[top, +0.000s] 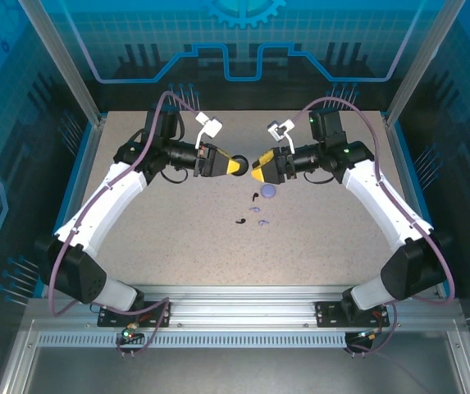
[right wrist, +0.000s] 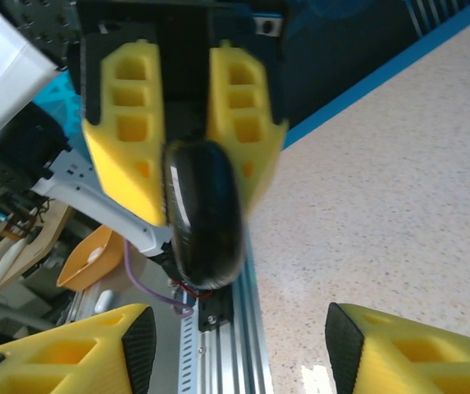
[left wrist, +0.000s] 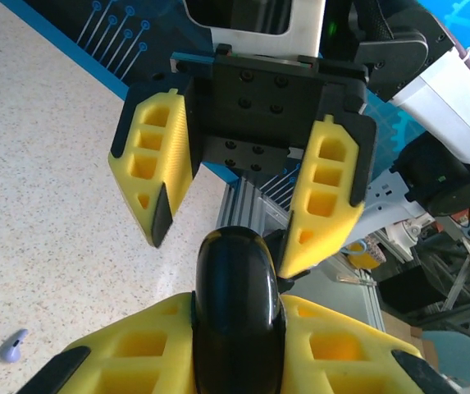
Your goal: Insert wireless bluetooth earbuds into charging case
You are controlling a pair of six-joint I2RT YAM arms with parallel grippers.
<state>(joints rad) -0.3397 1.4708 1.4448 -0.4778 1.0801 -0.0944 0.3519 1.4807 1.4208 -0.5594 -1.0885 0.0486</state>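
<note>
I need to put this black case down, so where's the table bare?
Bare table runs from the earbuds to the near rail, and along the far wall behind both arms. It is crowded beside the right fingers, around the lavender case and earbuds.

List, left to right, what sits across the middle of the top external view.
In order: left arm's white forearm → left pincer, shut on the black case → right pincer, open → lavender case → right arm's white forearm.
</note>
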